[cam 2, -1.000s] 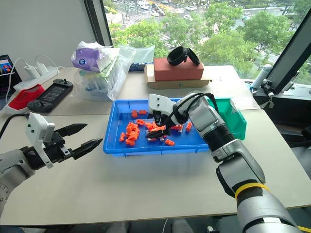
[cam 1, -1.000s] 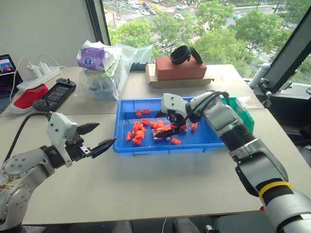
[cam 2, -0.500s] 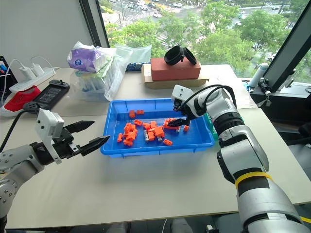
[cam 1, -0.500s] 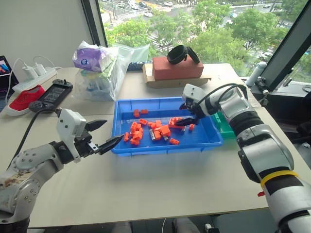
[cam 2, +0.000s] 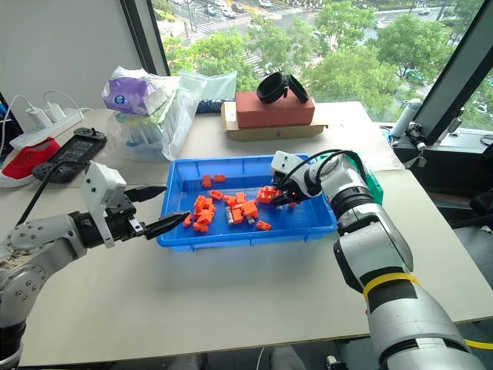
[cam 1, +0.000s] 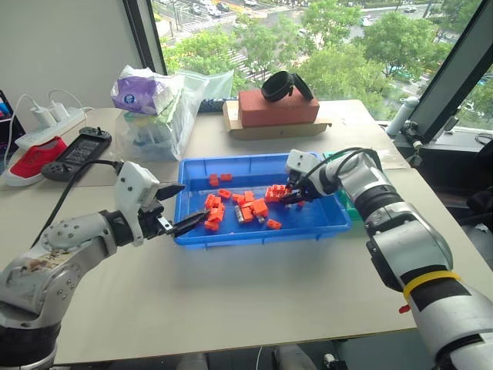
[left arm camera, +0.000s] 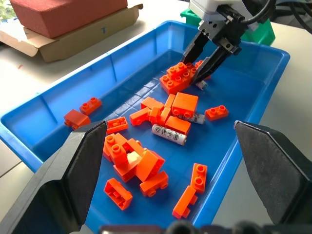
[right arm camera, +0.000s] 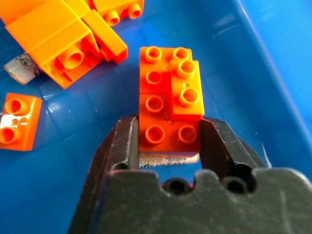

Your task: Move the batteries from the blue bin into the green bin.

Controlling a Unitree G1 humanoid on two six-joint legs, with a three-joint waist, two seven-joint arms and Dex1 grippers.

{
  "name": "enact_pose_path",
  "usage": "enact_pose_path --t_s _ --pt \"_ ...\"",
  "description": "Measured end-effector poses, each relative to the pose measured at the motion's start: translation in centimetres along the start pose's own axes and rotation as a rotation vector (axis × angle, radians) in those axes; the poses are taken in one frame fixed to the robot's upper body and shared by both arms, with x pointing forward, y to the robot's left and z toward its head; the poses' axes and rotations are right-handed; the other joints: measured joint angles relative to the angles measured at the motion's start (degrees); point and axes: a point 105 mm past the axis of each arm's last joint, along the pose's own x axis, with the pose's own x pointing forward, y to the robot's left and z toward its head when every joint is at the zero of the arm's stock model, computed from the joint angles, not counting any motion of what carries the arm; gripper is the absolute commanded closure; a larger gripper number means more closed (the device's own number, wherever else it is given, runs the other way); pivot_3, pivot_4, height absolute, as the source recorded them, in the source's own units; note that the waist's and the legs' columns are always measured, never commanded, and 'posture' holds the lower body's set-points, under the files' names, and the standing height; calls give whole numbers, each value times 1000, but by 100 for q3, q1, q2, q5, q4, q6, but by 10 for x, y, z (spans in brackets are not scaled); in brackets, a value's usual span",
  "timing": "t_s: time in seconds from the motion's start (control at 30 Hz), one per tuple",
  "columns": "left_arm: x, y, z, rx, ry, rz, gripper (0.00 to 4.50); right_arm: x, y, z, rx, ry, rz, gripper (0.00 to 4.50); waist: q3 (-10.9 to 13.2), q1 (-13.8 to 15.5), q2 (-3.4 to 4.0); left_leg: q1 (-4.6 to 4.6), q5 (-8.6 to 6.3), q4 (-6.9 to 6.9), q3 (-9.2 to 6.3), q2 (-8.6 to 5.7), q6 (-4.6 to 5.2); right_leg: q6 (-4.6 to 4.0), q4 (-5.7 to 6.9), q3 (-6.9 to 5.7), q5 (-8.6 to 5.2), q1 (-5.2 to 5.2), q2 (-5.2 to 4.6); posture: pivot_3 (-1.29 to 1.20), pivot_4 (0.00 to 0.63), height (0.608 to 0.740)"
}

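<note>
Nearest to me, the left gripper (cam 1: 189,205) had come closer to the blue bin (cam 1: 254,237) than a second before. One finger now reached over the front left rim. Its fingers stood wide apart and held nothing. In front of the bin the tabletop (cam 1: 254,293) was bare, so this arm had free room to pull back.

Inside the bin, the right gripper (cam 1: 292,197) had moved from the middle of the pile to its right end, and its jaws had narrowed from wide open. In the right wrist view they sat closed on an orange brick stack (right arm camera: 168,97), with one battery (right arm camera: 168,159) lying across between the fingers just under the stack. I judged this grasp as risky for the task: the brick could come up together with the battery, or instead of it.

A second battery (left arm camera: 168,134) lay among the loose bricks in the middle of the bin, partly under one of them.

The green bin (cam 2: 373,186) stood just beside the blue bin's right wall, behind my right wrist. The way there was short but had to pass over the blue rim.

Farther back, a cardboard piece (cam 1: 277,127) and a plastic bag (cam 1: 166,116) were well apart from the work.
</note>
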Motion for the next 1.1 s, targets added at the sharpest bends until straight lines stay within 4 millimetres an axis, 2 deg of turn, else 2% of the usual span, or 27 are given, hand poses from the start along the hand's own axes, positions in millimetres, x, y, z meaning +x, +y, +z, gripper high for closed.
enact_pose_path --t_s 0.13,0.23,0.3,0.4,0.47,0.53,0.6,0.63,0.73,0.87,0.93,1.03,1.1 --pt "1 2 3 10 -8 4 0 2 1 3 -8 -12 2 3049 0 0 0 0 0 1 0 0 -1 0 1 0 0 0 0 0 150 740" --pt "0 2 4 9 -10 8 0 0 -3 16 -17 -53 -17 3049 1 -14 1 0 1 0 0 0 -1 0 1 0 0 -1 0 0 150 740" --pt "0 3 4 9 -10 13 0 0 -9 45 -45 -128 -57 3049 1 -56 1 1 1 -2 -1 0 -1 0 3 0 0 -2 1 0 150 740" --pt "0 3 4 9 -10 17 0 5 -7 87 -111 -224 -78 3049 0 -117 1 2 1 -4 -6 0 -1 0 4 -2 0 2 1 0 150 740" --pt "-1 3 3 7 -8 21 0 17 2 101 -134 -239 -77 3049 0 -138 1 2 1 -3 -9 0 -1 0 3 -5 0 4 1 0 150 740" --pt "-1 3 3 7 -7 22 0 29 12 105 -128 -242 -57 2048 1 -140 1 0 2 -5 -11 0 -3 0 4 -8 0 3 1 0 150 740" --pt "-2 2 2 3 -2 24 0 38 18 111 -138 -247 -65 1528 1 -134 2 -2 3 -4 -16 0 -5 0 3 -12 0 3 0 0 150 740" --pt "-2 2 1 -3 2 24 0 39 19 112 -147 -249 -78 1275 1 -131 2 -4 3 -5 -17 0 -6 0 3 -15 0 3 0 0 150 740" --pt "-4 1 0 -9 5 32 0 40 17 114 -158 -247 -101 115 1 -129 2 -4 4 -6 -21 0 -6 0 4 -20 0 4 0 0 150 740" --pt "-4 0 1 -4 5 35 0 32 8 109 -163 -239 -130 26 1 -131 2 -4 4 -8 -26 0 -8 0 4 -24 0 5 0 0 150 740" --pt "-4 0 0 -5 6 38 0 20 -5 97 -163 -212 -156 26 1 -106 2 -5 4 -7 -30 -2 -8 0 1 -28 0 9 -1 0 150 740" --pt "-4 0 0 -7 6 38 0 -11 -25 68 -163 -145 -167 26 2 -78 3 -5 4 -9 -31 -3 -8 0 -2 -29 0 10 -2 0 150 740" --pt "-3 0 0 -10 4 35 0 -21 -31 57 -183 -98 -166 26 2 -86 3 -3 4 -11 -32 -3 -7 0 0 -29 0 9 -1 0 150 740"
